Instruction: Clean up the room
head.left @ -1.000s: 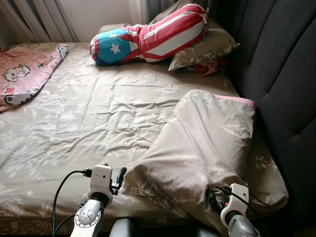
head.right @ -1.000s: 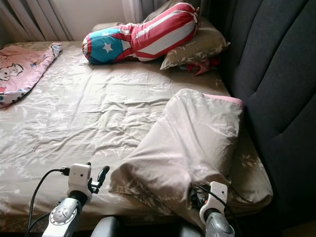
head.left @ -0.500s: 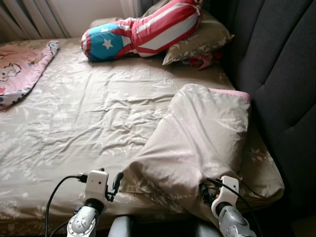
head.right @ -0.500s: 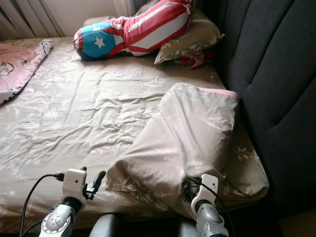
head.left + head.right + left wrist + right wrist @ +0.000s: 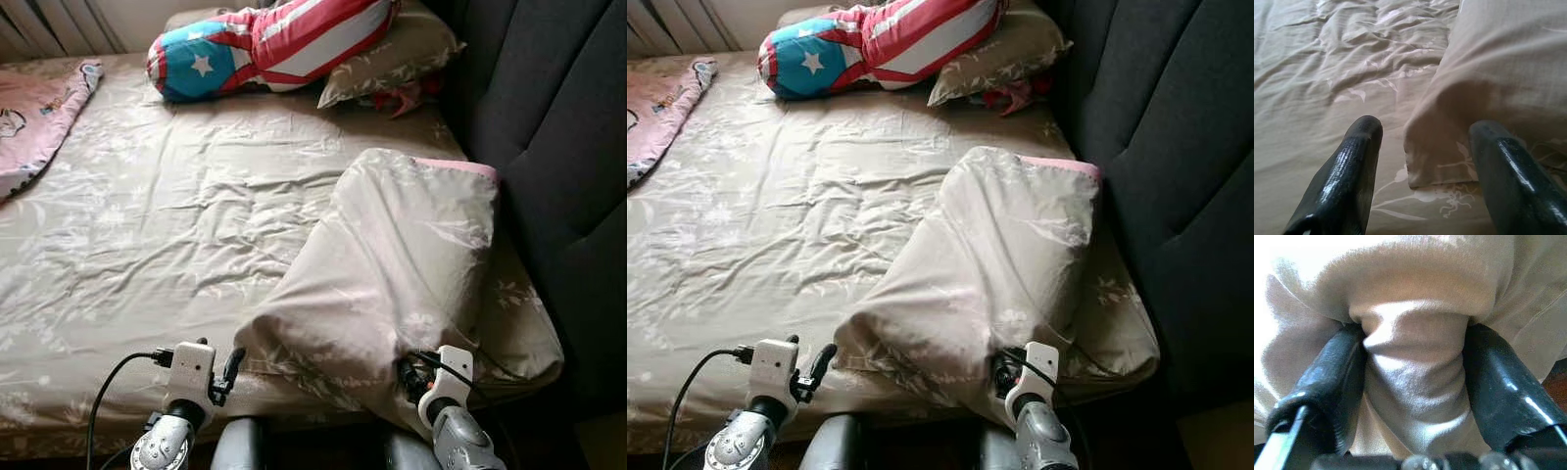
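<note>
My view has crept toward the bed (image 5: 147,255); the pillow (image 5: 392,264) has hardly moved. Right gripper (image 5: 1413,382) stays clamped on its near corner, holding it still; left gripper (image 5: 1422,161) hovers, fingers apart.

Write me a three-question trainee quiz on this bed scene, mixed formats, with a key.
1. True or false: the right gripper is clamped on a bunch of the beige pillow.
2. Multiple choice: the left gripper is A) shut on the bed sheet, B) open, near the pillow's corner, C) holding the star-and-stripe cushion.
3. Fill in: the pink blanket lies at the bed's far ____ side, seen from the robot.

Key: 1 true; 2 B; 3 left.
</note>
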`<state>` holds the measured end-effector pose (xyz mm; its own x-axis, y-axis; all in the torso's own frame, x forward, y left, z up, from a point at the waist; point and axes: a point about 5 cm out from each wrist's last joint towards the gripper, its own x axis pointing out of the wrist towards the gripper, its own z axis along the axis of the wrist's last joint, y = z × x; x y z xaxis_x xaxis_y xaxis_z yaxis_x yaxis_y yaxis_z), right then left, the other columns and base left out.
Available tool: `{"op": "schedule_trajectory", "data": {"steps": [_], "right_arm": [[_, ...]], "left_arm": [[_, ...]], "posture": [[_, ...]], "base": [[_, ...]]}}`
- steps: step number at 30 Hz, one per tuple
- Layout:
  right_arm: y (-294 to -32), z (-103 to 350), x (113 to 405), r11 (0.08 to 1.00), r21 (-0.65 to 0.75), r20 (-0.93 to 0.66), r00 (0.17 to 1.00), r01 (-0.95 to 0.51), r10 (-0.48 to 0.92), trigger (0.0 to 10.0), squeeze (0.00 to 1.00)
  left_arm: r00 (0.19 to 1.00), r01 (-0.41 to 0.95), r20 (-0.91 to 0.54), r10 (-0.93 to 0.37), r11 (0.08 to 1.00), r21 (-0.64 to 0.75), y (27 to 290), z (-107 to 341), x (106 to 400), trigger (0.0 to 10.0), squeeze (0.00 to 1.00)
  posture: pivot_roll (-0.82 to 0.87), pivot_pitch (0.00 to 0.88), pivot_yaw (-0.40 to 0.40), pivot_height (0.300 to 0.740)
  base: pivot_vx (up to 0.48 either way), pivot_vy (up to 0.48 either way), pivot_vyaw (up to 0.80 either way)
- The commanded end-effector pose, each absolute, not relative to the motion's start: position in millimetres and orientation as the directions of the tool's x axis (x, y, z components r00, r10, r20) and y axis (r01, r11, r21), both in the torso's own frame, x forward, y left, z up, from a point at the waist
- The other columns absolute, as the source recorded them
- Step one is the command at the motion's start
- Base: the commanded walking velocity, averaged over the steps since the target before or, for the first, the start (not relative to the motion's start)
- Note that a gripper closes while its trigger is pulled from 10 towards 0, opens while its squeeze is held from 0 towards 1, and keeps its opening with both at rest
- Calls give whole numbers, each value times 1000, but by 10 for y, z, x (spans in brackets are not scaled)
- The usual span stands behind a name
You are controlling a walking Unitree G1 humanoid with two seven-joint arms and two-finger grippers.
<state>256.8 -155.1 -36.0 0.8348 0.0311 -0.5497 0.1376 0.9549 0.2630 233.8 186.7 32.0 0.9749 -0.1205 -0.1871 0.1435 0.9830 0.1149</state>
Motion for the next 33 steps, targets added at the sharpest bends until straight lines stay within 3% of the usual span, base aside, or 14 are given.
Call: {"op": "schedule_trajectory", "data": {"steps": [1,33], "right_arm": [[-1442,-427,2494,952,284,-580,811,115,75,0,0],[-1434,-421,2479,945,312,-548,831,97,96,0,0]], "left_arm": [[970,155,-210,-126,980,125,1853,293,2308,10000,0],[973,143,-194,-121,985,101,1736,251,2586,10000,0]], "posture": [[74,232,31,645],[18,104,4,645]], "base": [[0,0,0],[0,0,0]]}}
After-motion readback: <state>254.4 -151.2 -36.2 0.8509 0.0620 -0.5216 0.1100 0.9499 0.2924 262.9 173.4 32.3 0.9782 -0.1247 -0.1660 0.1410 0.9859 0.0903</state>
